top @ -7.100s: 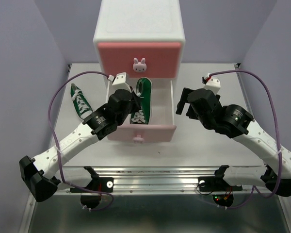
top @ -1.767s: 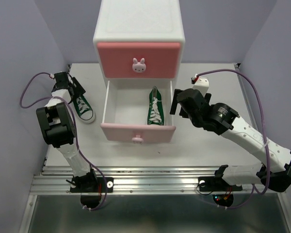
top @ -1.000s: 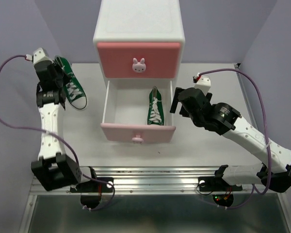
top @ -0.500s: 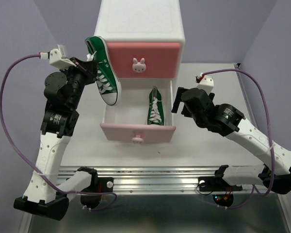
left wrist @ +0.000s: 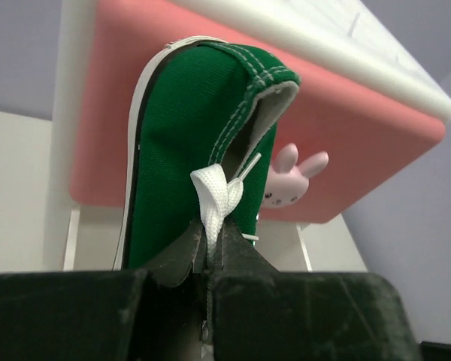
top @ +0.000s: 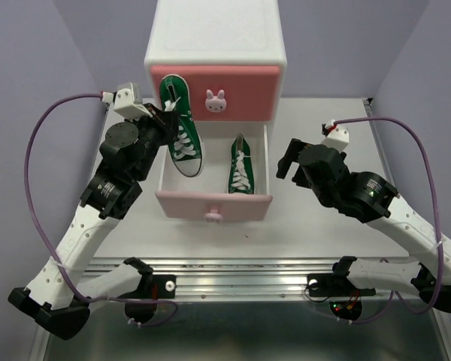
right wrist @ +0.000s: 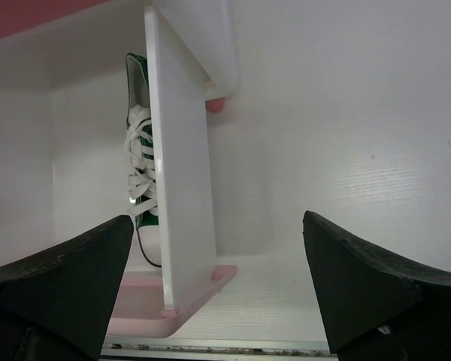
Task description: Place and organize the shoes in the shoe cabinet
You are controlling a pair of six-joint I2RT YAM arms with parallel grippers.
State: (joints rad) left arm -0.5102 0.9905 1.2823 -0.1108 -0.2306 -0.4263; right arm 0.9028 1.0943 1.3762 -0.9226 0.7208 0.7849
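One green sneaker [top: 241, 167] sits in the open lower drawer [top: 210, 201]. My left gripper [left wrist: 209, 259], clamped on the second green sneaker [top: 182, 135] above it, has yet to lower it. My right gripper [top: 287, 159] stands apart, empty.

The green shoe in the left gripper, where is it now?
In the top view, the green shoe hangs from the left gripper over the open drawer, left of the second green shoe inside.

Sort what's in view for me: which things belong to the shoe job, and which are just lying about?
Job:
- green sneaker, held up in front of the shoe cabinet by the shut left gripper
- second green sneaker, lying in the open lower drawer
- right gripper, open beside the drawer

Not the job:
- purple cables
- metal rail at the near edge
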